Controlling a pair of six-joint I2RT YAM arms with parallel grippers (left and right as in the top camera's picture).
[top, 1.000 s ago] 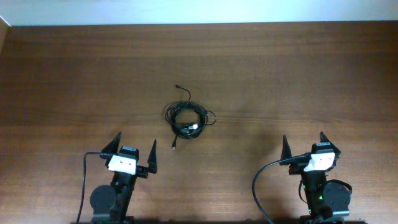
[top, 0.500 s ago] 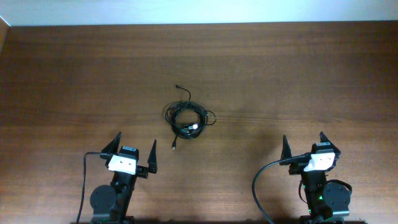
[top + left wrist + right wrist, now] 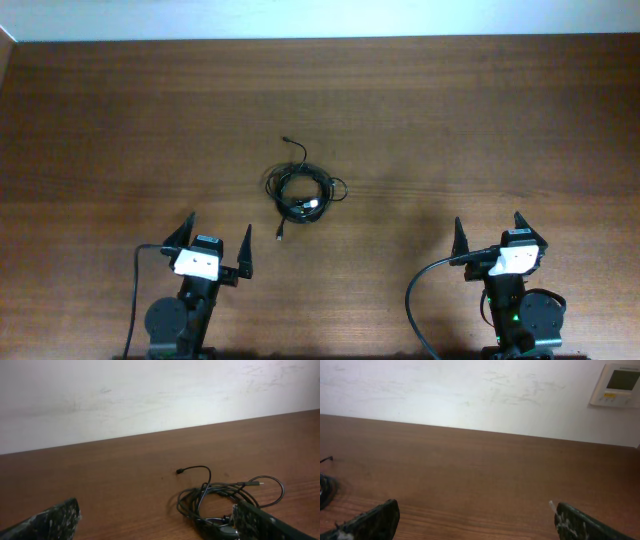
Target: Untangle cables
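Observation:
The cables (image 3: pixel 303 190) lie coiled together in one small black bundle near the middle of the wooden table, with a silvery plug in the coil and loose plug ends sticking out above and below. The bundle also shows in the left wrist view (image 3: pixel 225 497), ahead and to the right. Only its edge shows at the far left of the right wrist view (image 3: pixel 326 487). My left gripper (image 3: pixel 214 240) is open and empty, below and left of the bundle. My right gripper (image 3: pixel 490 232) is open and empty, far to the bundle's right.
The brown wooden table (image 3: pixel 480 120) ends at a white wall along the back. A white wall panel (image 3: pixel 619 385) shows in the right wrist view. Thicker black arm cables (image 3: pixel 415 300) hang by each arm base at the front edge.

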